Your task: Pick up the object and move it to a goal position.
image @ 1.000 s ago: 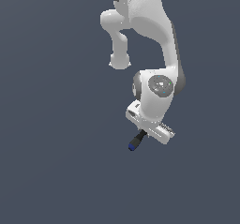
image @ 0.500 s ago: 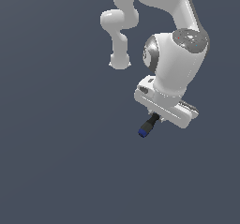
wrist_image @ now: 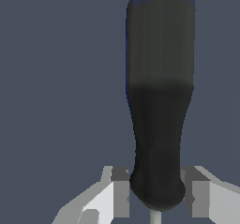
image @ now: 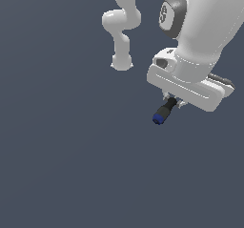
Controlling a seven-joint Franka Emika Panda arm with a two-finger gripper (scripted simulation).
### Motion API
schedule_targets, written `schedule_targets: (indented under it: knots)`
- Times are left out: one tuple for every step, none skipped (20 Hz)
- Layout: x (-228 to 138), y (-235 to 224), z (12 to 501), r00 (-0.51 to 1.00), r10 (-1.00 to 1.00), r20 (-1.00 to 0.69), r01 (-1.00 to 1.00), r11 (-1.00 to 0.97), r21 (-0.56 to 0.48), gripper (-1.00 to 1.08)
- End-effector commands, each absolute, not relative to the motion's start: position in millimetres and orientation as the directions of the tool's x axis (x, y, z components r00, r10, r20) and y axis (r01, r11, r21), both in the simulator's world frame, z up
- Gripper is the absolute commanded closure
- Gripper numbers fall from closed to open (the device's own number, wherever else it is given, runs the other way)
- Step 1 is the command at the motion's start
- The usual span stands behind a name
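Screwdriver [wrist_image: 159, 124] fills our wrist view, black handle with a blue butt end, pinched at its shaft end between our gripper's [wrist_image: 157, 192] two fingers [wrist_image: 121, 192]. Farther off, the exterior view shows it jutting below the white hand, over plain grey ground.

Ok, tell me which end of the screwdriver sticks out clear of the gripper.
The blue butt end of the screwdriver; the gripper clamps the opposite, shaft end of the black handle.
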State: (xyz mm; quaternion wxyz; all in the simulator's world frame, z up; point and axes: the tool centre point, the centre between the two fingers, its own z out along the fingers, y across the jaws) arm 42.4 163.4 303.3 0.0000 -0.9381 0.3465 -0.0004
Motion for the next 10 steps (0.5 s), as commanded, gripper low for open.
schedule_targets:
  knots:
    - [41.6, 167.5, 318.4, 0.76, -0.65, 0.0, -0.65, -0.76, 0.0, 1.08]
    - [41.5, 168.7, 322.7, 0.76, -0.65, 0.0, -0.65, -0.76, 0.0, 1.08]
    - [41.5, 169.7, 326.5, 0.76, -0.65, 0.0, -0.65, -0.76, 0.0, 1.08]
    - [41.6, 170.7, 329.7, 0.76, -0.65, 0.0, -0.65, -0.76, 0.0, 1.08]
    - [41.7, 171.4, 332.3, 0.76, -0.65, 0.0, -0.65, -0.76, 0.0, 1.08]
    - [41.9, 172.0, 334.3, 0.76, -0.65, 0.0, -0.65, -0.76, 0.0, 1.08]
    - [42.0, 172.5, 335.8, 0.76, -0.65, 0.0, -0.65, -0.76, 0.0, 1.08]
    - [42.1, 172.9, 336.8, 0.76, -0.65, 0.0, -0.65, -0.76, 0.0, 1.08]
    - [42.2, 173.1, 337.4, 0.76, -0.65, 0.0, -0.65, -0.76, 0.0, 1.08]
    - [42.3, 173.2, 337.5, 0.76, -0.65, 0.0, -0.65, -0.76, 0.0, 1.08]
